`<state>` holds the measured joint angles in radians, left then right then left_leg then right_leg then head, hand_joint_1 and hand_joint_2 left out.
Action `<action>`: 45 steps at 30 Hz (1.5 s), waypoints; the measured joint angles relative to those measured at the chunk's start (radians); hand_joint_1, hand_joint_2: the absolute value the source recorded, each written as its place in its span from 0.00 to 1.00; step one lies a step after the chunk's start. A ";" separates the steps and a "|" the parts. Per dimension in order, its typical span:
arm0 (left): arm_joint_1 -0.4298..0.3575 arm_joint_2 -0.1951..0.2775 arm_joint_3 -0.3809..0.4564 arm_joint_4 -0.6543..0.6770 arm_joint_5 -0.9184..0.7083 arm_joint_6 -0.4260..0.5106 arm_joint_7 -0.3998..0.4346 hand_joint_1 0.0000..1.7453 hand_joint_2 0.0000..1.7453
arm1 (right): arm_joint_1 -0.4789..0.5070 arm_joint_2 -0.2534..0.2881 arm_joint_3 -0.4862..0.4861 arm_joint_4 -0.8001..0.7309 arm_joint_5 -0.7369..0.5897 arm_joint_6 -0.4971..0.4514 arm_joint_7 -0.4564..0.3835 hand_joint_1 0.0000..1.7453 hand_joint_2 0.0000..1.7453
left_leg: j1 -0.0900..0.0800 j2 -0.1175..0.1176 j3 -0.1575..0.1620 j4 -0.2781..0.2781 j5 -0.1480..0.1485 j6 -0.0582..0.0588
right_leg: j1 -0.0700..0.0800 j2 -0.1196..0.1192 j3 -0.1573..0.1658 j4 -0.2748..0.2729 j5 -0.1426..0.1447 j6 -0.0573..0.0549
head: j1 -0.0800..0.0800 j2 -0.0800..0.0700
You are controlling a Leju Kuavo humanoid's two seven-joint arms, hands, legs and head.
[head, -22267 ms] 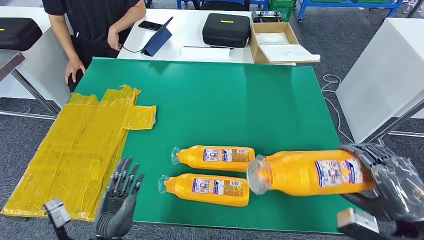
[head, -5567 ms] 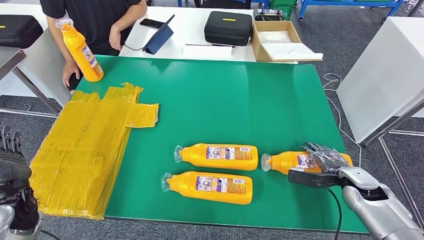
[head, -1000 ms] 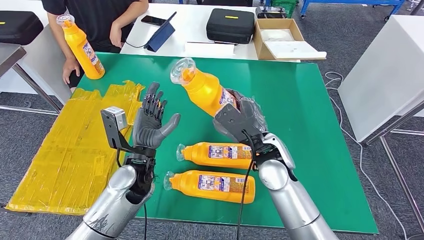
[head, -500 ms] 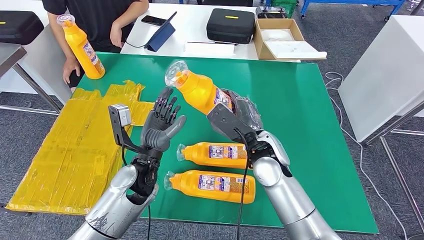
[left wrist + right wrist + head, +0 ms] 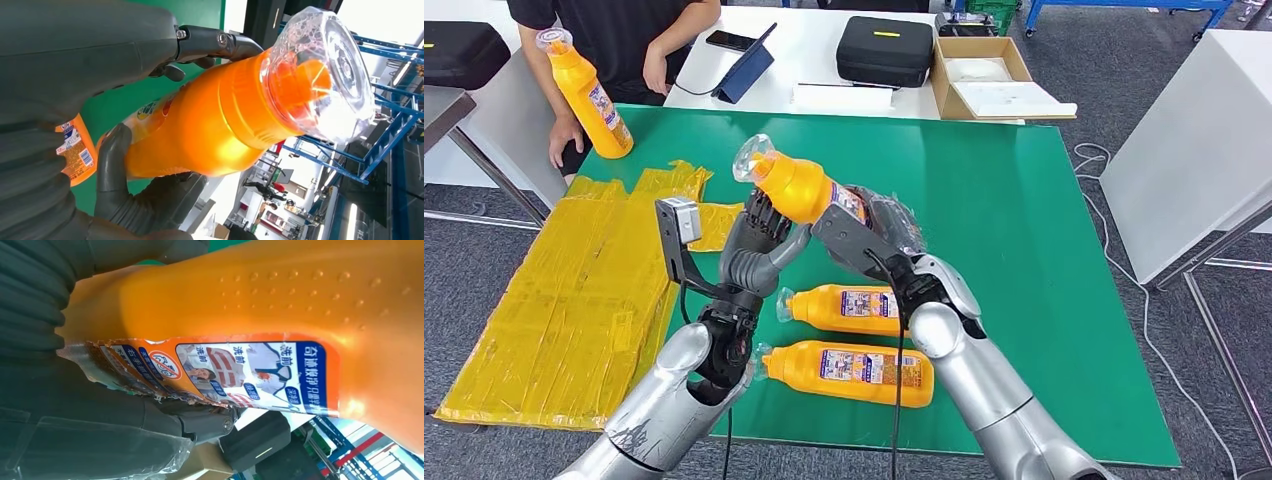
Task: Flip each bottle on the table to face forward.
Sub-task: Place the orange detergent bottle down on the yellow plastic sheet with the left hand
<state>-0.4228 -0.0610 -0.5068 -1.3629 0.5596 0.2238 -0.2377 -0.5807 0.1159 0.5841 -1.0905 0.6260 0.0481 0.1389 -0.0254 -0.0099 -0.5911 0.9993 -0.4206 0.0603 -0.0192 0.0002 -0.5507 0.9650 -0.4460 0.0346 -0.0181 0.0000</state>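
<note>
Grey floor (image 5: 484, 260), white tables (image 5: 804, 60) (bkgd)

Glossy plastic, matt green, crinkled film

The raised bottle (image 5: 799, 187) is smooth, glossy orange plastic with a clear faceted cap and a shiny printed label. The table (image 5: 984, 200) has a matt green top. The yellow sheet (image 5: 574, 290) looks like crinkled, shiny film. Both arms are brushed silver metal

The right hand (image 5: 879, 228) grips a raised orange bottle (image 5: 796, 186) (cap tilted up)
</note>
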 joint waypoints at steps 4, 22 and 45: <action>0.000 0.000 0.000 0.000 0.000 0.001 0.000 0.00 1.00 | -0.009 0.000 0.001 0.015 0.000 0.000 0.000 1.00 1.00 | 0.000 0.000 0.000 0.000 0.000 0.000 | 0.000 0.000 0.000 0.000 0.000 0.000 | 0.000 0.000; -0.018 0.000 0.041 -0.035 -0.017 0.054 0.006 0.00 1.00 | -0.068 0.065 0.057 0.056 0.018 0.110 -0.006 1.00 1.00 | 0.000 0.000 -0.001 0.000 0.001 -0.001 | 0.000 0.000 0.000 0.001 0.000 0.000 | 0.000 0.000; 0.071 0.008 0.094 -0.069 -0.058 0.052 0.011 0.63 1.00 | -0.091 0.105 0.237 0.061 0.009 0.105 0.000 1.00 1.00 | 0.000 0.000 -0.002 0.000 0.001 -0.001 | 0.000 0.000 -0.001 0.001 0.000 0.000 | 0.000 0.000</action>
<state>-0.3520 -0.0527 -0.4129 -1.4318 0.5018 0.2760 -0.2269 -0.6716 0.2209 0.8214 -1.0297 0.6349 0.1534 0.1392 -0.0252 -0.0095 -0.5926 0.9992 -0.4199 0.0593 -0.0194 0.0006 -0.5520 0.9657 -0.4460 0.0346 -0.0179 0.0000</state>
